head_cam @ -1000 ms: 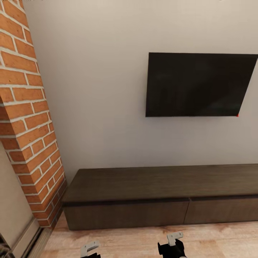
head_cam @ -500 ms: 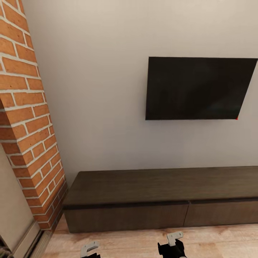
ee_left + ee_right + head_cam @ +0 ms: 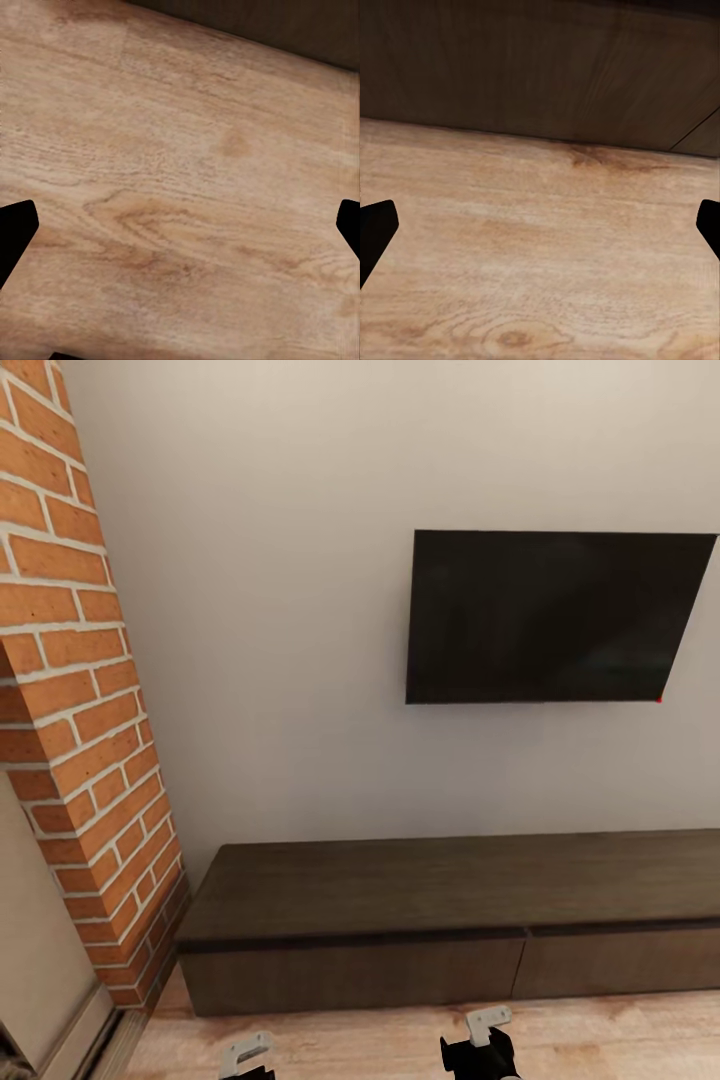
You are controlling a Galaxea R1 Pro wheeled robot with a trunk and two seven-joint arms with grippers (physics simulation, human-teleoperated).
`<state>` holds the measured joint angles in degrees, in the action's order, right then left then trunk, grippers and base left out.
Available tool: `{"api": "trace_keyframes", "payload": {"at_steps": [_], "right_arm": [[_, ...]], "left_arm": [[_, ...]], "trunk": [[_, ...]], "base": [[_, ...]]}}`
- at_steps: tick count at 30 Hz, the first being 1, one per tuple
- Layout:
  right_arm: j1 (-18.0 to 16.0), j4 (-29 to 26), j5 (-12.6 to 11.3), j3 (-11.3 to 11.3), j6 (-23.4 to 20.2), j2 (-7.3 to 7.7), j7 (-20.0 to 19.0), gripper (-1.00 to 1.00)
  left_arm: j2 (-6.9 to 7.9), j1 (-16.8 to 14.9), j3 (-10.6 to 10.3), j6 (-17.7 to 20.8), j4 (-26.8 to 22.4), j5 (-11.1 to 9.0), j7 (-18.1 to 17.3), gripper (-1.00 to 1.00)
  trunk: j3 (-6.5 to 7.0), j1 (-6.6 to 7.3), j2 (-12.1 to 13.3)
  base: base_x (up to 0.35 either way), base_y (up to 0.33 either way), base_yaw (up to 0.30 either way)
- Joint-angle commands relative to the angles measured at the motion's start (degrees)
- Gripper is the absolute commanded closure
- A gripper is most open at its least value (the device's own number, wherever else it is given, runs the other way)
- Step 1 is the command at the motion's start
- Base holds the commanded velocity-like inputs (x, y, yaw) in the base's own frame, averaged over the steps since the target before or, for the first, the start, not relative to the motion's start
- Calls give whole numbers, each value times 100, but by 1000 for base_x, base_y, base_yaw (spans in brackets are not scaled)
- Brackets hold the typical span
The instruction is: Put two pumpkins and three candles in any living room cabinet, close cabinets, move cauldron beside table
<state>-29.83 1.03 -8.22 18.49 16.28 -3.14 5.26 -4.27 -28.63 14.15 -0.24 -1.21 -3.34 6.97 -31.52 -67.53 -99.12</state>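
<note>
The long, low dark-brown cabinet [image 3: 450, 920] stands against the grey wall, its two visible drawer fronts flush and shut. Its dark front also fills the far part of the right wrist view as cabinet [image 3: 540, 67]. My left gripper [image 3: 245, 1055] and right gripper [image 3: 485, 1035] hang low over the wood floor in front of it. Both are open, with black fingertips [image 3: 15, 232] [image 3: 375, 232] wide apart and only bare planks between them. The pumpkins, candles and cauldron are out of view.
A black TV [image 3: 555, 615] hangs on the wall above the cabinet. A red brick chimney [image 3: 70, 710] rises at the left, its base close to the cabinet's left end. Light wood floor [image 3: 380, 1040] runs between me and the cabinet.
The whole picture has slid down slightly and the chimney has edged very slightly right, so the camera has moved. Both grippers keep their place in the frame and stay open.
</note>
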Motion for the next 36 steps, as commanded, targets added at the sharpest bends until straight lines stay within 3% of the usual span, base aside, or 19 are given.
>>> {"api": "trace_keyframes", "payload": {"at_steps": [1,36], "right_arm": [[-7,11,-57,48,25,-3,10,-100],[-6,11,-57,50,25,-3,10,-100]], "left_arm": [[-2,-2,0,-2,-2,-35,15,-100],[-3,-3,0,-2,-2,-35,15,-100]], "trunk": [[12,23,39],[641,792,1442]], "base": [[0,0,0],[0,0,0]]}}
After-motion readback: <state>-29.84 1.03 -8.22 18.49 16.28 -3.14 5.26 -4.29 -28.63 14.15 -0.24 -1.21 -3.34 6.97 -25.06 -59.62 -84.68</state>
